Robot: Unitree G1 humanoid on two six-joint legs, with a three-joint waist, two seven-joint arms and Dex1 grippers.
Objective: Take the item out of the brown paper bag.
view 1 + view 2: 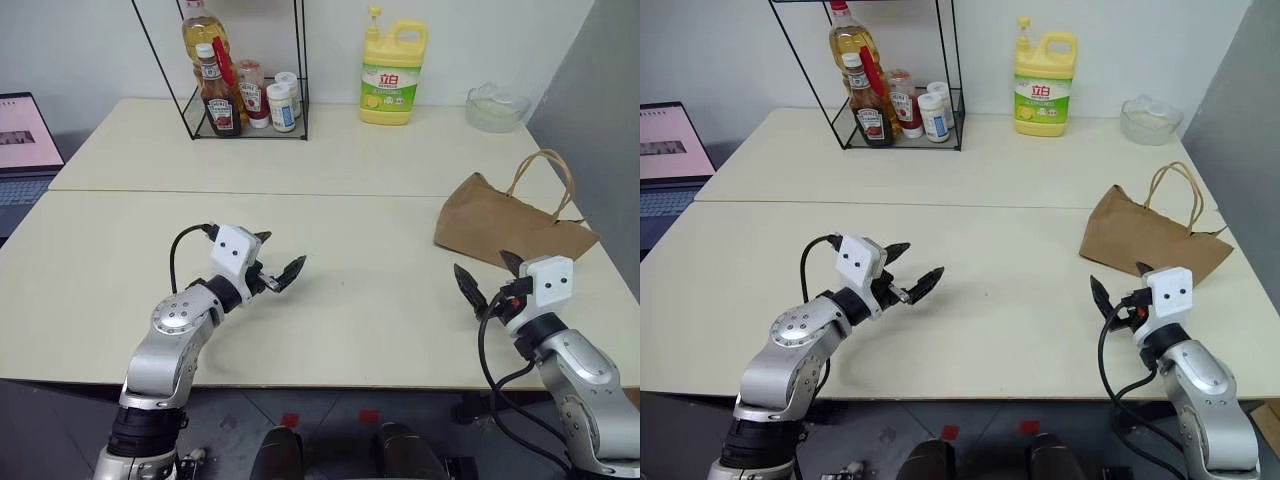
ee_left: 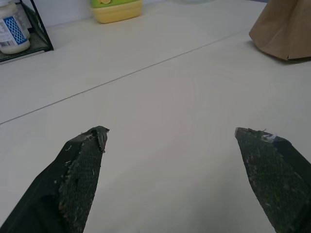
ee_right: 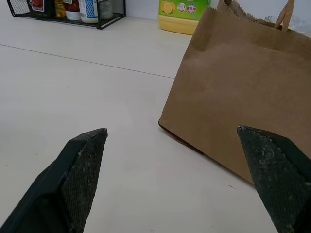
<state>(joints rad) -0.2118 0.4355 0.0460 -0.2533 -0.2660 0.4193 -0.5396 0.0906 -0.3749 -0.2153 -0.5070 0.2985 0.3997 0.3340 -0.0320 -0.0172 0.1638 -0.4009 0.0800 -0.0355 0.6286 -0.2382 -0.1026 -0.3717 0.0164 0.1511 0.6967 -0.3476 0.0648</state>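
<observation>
Left gripper (image 1: 277, 262) and right gripper (image 1: 488, 275) hover over the table (image 1: 360, 290), both spread wide, holding nothing. Bag (image 1: 505, 222) lies just beyond the right gripper; the item cannot be seen. Jug (image 1: 392, 70) and rack (image 1: 240, 75) stand farthest.

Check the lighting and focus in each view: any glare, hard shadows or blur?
Eye views: even light, no glare, a soft shadow beside the brown paper bag. Wrist views: fingertips sharp, far bottles soft, table evenly lit.
</observation>
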